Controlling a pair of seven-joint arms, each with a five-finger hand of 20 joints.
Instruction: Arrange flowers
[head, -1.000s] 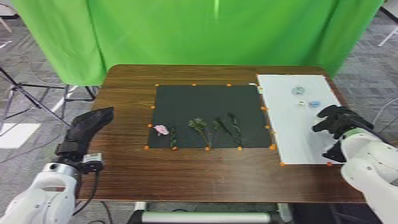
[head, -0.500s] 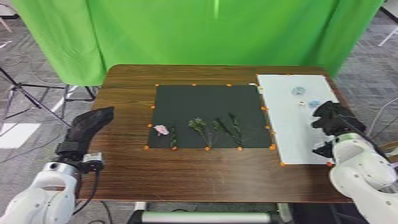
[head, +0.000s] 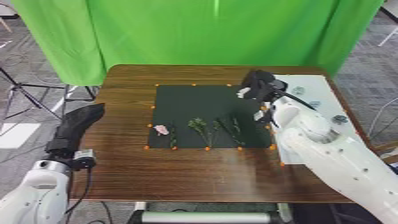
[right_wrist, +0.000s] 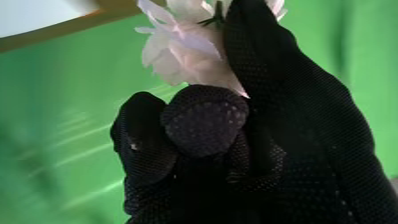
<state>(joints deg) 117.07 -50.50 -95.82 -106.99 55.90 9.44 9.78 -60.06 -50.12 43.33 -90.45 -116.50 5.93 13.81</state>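
The right hand (head: 258, 86) is above the far right corner of the dark mat (head: 191, 102), with its arm reaching across the white sheet (head: 311, 81) from the near right; its thumb and fingers pinch a pale pink flower (head: 243, 93), whose petals in the right wrist view spread beyond the gloved fingers (right_wrist: 204, 120) with a bit of green among them; in the head view this flower sits at the left side of the hand, over the mat near that corner. The left hand (head: 78, 122) hangs above the left edge of the brown table (head: 178, 175), its fingers half spread, holding nothing.

On the mat, a small pink flower (head: 161, 129) lies by the left edge, toward the near left corner; a thin green stem (head: 173, 136) is just beside it; a leafy sprig (head: 198, 123) lies midway along the near edge, and dark green stems (head: 233, 131) slant between it and the near right corner; on the white sheet, what are probably pale bluish flower heads lie toward the far edge (head: 298, 90), farther in (head: 314, 104) and by the right edge (head: 339, 119).
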